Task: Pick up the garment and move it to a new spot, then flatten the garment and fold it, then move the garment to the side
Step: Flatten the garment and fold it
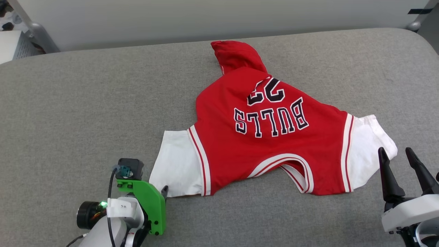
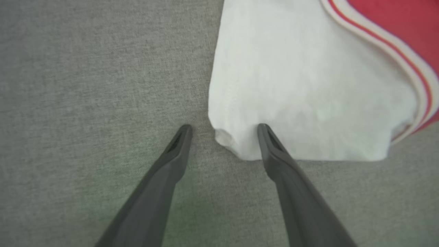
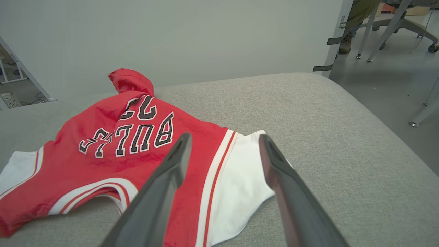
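The garment (image 1: 271,137) is a red T-shirt with white sleeves and black lettering, lying partly spread on the grey cushion, collar toward me and its hem bunched at the far end. My left gripper (image 2: 224,130) points down, open, straddling the near corner of the white left sleeve (image 2: 301,92); one finger is over the cloth, the other over bare cushion. In the head view only one tip of that gripper (image 1: 164,191) shows beside the sleeve. My right gripper (image 1: 399,156) stands open just off the right sleeve, and in its wrist view the right gripper (image 3: 224,140) frames that sleeve (image 3: 240,181).
The grey padded surface (image 1: 85,113) extends wide to the left and behind the shirt. Its right edge drops to a floor with chair and table legs (image 3: 394,31). A pale wall (image 1: 205,17) runs along the back.
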### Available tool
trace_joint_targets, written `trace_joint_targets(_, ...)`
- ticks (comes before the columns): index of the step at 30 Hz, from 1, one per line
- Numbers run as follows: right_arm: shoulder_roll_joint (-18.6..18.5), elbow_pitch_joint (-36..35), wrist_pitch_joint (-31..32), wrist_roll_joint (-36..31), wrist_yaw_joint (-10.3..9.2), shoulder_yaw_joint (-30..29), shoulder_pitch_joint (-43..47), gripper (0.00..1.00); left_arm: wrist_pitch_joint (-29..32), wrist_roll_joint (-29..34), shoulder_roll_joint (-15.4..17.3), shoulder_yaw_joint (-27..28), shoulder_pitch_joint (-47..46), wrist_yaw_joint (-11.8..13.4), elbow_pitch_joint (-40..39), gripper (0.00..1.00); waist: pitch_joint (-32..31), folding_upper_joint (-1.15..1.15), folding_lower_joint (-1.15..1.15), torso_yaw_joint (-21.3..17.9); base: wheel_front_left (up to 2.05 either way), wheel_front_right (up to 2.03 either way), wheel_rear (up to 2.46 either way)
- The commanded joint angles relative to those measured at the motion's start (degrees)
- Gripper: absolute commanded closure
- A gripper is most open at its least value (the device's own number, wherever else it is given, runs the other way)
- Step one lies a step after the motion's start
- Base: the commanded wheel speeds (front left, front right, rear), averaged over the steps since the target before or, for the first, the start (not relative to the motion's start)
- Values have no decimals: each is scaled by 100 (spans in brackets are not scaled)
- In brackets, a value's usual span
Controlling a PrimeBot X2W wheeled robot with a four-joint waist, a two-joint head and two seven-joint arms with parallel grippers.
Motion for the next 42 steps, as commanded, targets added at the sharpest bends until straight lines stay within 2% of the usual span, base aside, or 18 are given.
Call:
trace_joint_targets(1,-15,39,-46,47,-2,20,-98,0,71,69,56,-31,-89,52,64,0,99,0,0,-97,0,0,0)
trace_joint_targets(5,-40,123,-96,72,-2,56,-129,0,209,11,44,-48,-80,85,200,0,156,0,0,-128,0,0,0)
trace_joint_targets(6,-44,141,-103,76,-2,61,-133,0,229,-24,35,-45,-76,69,224,26,162,0,0,-129,0,0,0)
trace_joint_targets(7,-50,161,-110,79,-2,69,-138,0,227,-51,36,-37,-78,51,246,78,168,0,0,-127,0,0,0)
trace_joint_targets(8,-57,179,-111,81,-2,78,-141,0,211,-60,48,-29,-81,38,261,100,168,0,0,-123,0,0,0)
trace_joint_targets(14,-119,295,-78,84,-2,79,-111,0,5,-228,24,95,9,-7,237,100,44,0,0,-9,0,0,0)
trace_joint_targets(18,-184,358,36,80,-2,59,-40,0,-481,-435,-47,377,57,-49,4,100,-89,0,0,111,0,0,0)
trace_joint_targets(24,-194,394,129,40,-2,7,62,0,-1115,-510,100,777,70,-52,-253,100,-236,0,0,298,0,0,0)
trace_joint_targets(31,-266,394,388,62,-2,-56,152,0,-1257,-670,213,1043,325,47,-546,100,-340,0,0,490,0,0,0)
trace_joint_targets(35,-345,454,850,60,-2,-246,198,0,-1160,-849,190,1072,599,49,-865,100,-339,0,0,644,0,0,0)
trace_joint_targets(42,-434,667,2189,-4,-2,-721,147,0,-844,-1003,184,944,846,53,-1477,100,-163,0,0,957,0,0,0)
